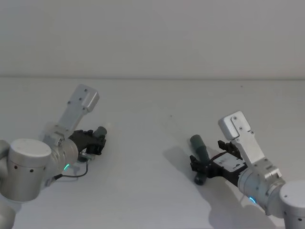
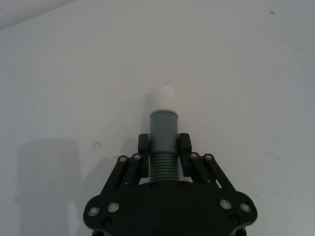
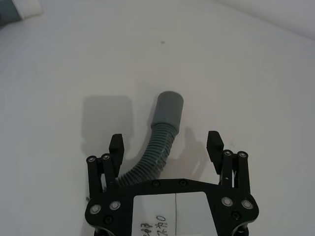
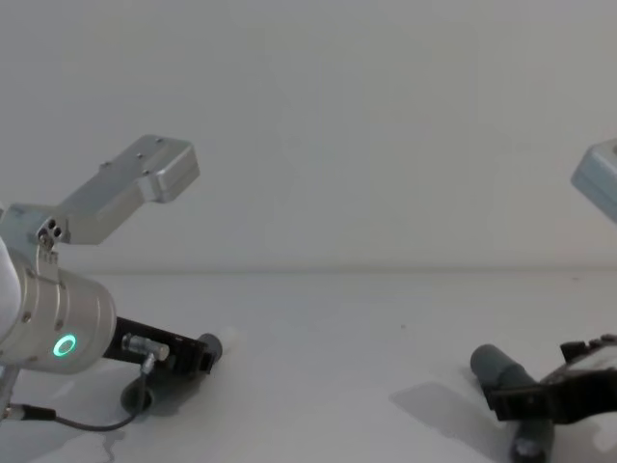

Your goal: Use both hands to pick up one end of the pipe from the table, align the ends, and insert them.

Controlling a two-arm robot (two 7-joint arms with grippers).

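Note:
One dark grey pipe piece [image 2: 163, 129] with a narrow white tip [image 2: 164, 96] sticks out of my left gripper [image 2: 164, 143], whose fingers are shut on its ribbed middle. This is low over the white table [image 1: 152, 119] at the left, where the left gripper [image 1: 96, 141] and its piece [image 1: 101, 130] also appear. The other grey piece [image 3: 166, 109] lies bent on the table at the right, its wide smooth collar pointing away. My right gripper [image 3: 165, 145] stands open astride its ribbed part, fingers apart from it. The right gripper [image 1: 202, 164] and that piece [image 1: 198, 143] are separated from the left pair by bare table.
A thin black cable [image 1: 76, 174] loops in the air from the left wrist to the gripper. The table's far edge meets a plain wall [image 1: 152, 38]. The left piece's white tip [image 3: 22, 7] also appears far off in the right wrist view.

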